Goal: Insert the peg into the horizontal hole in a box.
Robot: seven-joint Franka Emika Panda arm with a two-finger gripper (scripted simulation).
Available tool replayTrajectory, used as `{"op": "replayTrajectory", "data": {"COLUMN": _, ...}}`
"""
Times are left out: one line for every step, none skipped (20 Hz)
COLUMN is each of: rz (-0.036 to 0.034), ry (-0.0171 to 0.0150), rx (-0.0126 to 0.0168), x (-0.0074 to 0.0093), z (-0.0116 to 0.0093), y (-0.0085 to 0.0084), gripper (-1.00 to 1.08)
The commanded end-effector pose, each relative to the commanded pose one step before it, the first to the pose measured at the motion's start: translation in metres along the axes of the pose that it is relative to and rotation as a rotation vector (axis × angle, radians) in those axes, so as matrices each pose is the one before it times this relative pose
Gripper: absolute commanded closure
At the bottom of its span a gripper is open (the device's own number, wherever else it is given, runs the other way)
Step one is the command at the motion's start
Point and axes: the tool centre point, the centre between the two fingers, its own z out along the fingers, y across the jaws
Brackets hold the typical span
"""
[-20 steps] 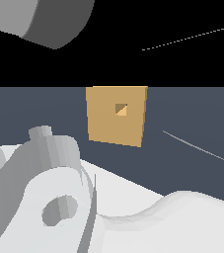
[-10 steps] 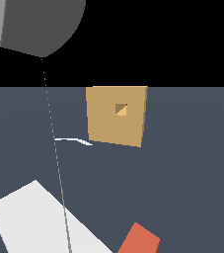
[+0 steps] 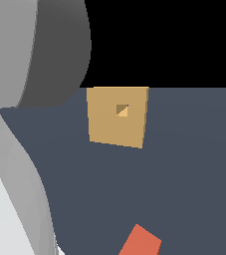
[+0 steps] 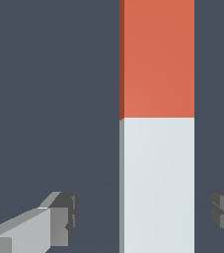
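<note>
The tan box [image 3: 117, 117] stands on the dark floor in the exterior view, its flat face showing the small square hole [image 3: 122, 110] at the centre. The peg lies on the floor nearer the camera; only its orange-red end [image 3: 140, 241] shows there. In the wrist view the peg is close below me, with an orange-red part [image 4: 157, 59] and a white part [image 4: 157, 188]. My gripper [image 4: 144, 217] is open. Its fingers [image 4: 59, 220] stand on either side of the white part, with gaps on both sides.
The arm's large grey and white body [image 3: 20, 124] fills the exterior view's left side, and the peg's white part is out of view below the bottom edge. The dark blue-grey floor [image 3: 194, 189] lies all around the box and the peg.
The arm's body has moved across the exterior view and now fills its left side. The box has not moved.
</note>
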Motion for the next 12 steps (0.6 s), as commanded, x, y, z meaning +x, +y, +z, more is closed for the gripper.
{"op": "replayTrajectory", "data": {"rz": 0.0004, "ry": 0.00059, "rx": -0.00174, "x": 0.00003, "z": 0.00532, "y": 0.00104, "gripper": -0.92}}
{"op": "replayTrajectory", "data": {"rz": 0.0, "ry": 0.0, "rx": 0.0, "x": 0.00001, "z": 0.0006, "y": 0.00034, "gripper": -0.92}}
{"op": "replayTrajectory", "data": {"rz": -0.00047, "ry": -0.00008, "rx": -0.00011, "x": 0.0003, "z": 0.00007, "y": 0.0001, "gripper": -0.92}}
{"op": "replayTrajectory", "data": {"rz": 0.0, "ry": 0.0, "rx": 0.0, "x": 0.0, "z": 0.0, "y": 0.0, "gripper": 1.08}}
{"op": "replayTrajectory", "data": {"rz": 0.0, "ry": 0.0, "rx": 0.0, "x": 0.0, "z": 0.0, "y": 0.0, "gripper": 1.08}}
{"op": "replayTrajectory", "data": {"rz": 0.0, "ry": 0.0, "rx": 0.0, "x": 0.0, "z": 0.0, "y": 0.0, "gripper": 1.08}}
{"op": "replayTrajectory", "data": {"rz": 0.0, "ry": 0.0, "rx": 0.0, "x": 0.0, "z": 0.0, "y": 0.0, "gripper": 1.08}}
{"op": "replayTrajectory", "data": {"rz": 0.0, "ry": 0.0, "rx": 0.0, "x": 0.0, "z": 0.0, "y": 0.0, "gripper": 1.08}}
{"op": "replayTrajectory", "data": {"rz": 0.0, "ry": 0.0, "rx": 0.0, "x": 0.0, "z": 0.0, "y": 0.0, "gripper": 1.08}}
{"op": "replayTrajectory", "data": {"rz": 0.0, "ry": 0.0, "rx": 0.0, "x": 0.0, "z": 0.0, "y": 0.0, "gripper": 1.08}}
{"op": "replayTrajectory", "data": {"rz": 0.0, "ry": 0.0, "rx": 0.0, "x": 0.0, "z": 0.0, "y": 0.0, "gripper": 1.08}}
{"op": "replayTrajectory", "data": {"rz": 0.0, "ry": 0.0, "rx": 0.0, "x": 0.0, "z": 0.0, "y": 0.0, "gripper": 1.08}}
